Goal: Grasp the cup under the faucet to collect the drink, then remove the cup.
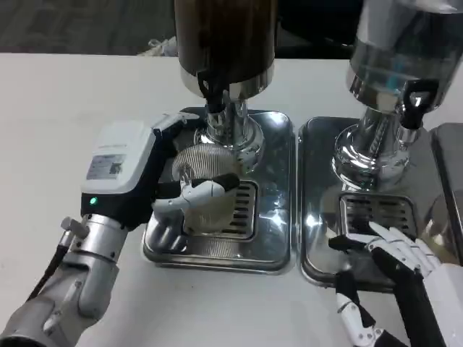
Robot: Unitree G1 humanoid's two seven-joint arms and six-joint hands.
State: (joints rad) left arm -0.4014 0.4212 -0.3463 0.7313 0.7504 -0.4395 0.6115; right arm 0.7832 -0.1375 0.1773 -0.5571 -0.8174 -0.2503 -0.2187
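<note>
Table, white, seen from above, and we are looking down at two drink dispensers standing on steel drip trays. Our left hand (189, 194) is wrapped around a ribbed, translucent cup (207, 186), with a thumb across its near side. The cup stands on the left drip tray (273, 238), over the slotted grate and just below the black faucet (212, 90) of the dark dispenser (224, 36). It appears to lean slightly, though we cannot be sure. Our right hand (394, 254) hovers with its fingers spread and holding nothing over the near part of the right drip tray (312, 210), in front of the second dispenser (398, 65). We cannot tell whether any drink is in the cup. We judge the main risk to be a spill: the thin cup could buckle under a tight grip, or sit off-centre under the spout so liquid misses it. Lifting it out tilted could also slop the drink.
</note>
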